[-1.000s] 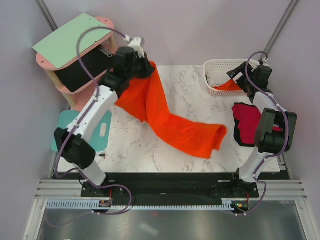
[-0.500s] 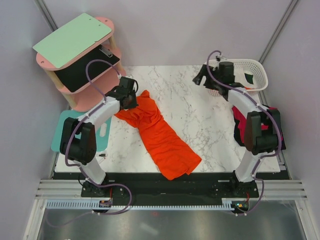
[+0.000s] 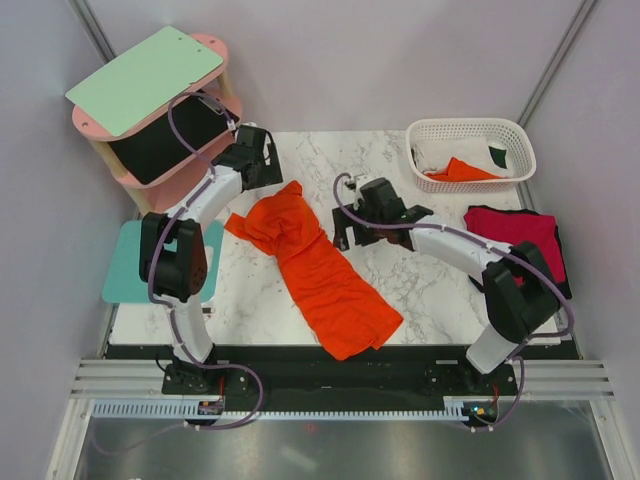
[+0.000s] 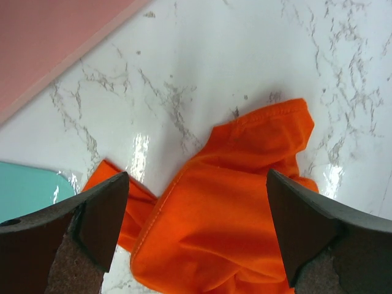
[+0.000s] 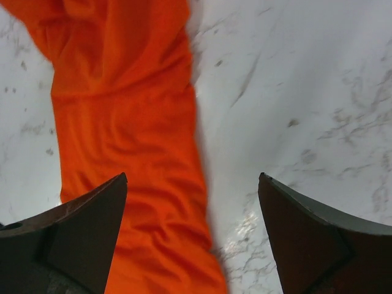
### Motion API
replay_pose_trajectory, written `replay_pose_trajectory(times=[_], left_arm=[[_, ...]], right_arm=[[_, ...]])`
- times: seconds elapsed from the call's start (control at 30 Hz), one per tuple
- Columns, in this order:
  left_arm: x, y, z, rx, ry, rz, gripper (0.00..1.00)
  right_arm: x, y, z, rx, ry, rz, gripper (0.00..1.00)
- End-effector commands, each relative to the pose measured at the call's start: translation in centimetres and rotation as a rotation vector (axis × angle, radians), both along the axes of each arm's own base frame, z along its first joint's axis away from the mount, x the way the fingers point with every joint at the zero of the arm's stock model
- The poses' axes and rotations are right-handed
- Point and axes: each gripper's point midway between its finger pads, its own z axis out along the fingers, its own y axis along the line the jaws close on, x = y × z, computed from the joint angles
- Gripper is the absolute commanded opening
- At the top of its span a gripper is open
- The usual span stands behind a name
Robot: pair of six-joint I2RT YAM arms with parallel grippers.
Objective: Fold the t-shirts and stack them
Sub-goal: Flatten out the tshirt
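Hardly shifted in the last 0.5 s, the orange t-shirt (image 3: 318, 272) lies as a rumpled diagonal band from near the far-left corner down to the middle of the near edge. The left gripper (image 4: 197, 176) has come down and let go of the shirt's bunched upper end; it hangs just above that end, its 2 fingers spread wide, holding nothing. The right gripper (image 5: 193, 177) has swung from the basket (image 3: 470, 122) in the far-right corner to mid-table, likewise wide open and empty, over the band's right edge. Judged from this, spreading comes before any fold: each gripper needs to pinch 1 edge and draw the cloth flat. A crimson t-shirt (image 3: 520, 232) rests by the right edge.
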Motion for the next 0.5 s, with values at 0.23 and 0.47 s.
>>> replay_pose_trajectory(times=[0.23, 0.47], left_arm=[[-4.4, 0.3, -0.1, -0.035, 0.031, -0.016, 1.00], [-5.3, 0.9, -1.4, -0.031, 0.072, 0.017, 1.00]], right_arm=[[-10.6, 6.0, -0.9, -0.208, -0.012, 0.248, 0.87], [-15.3, 8.1, -5.3, -0.323, 0.045, 0.338, 0.85]])
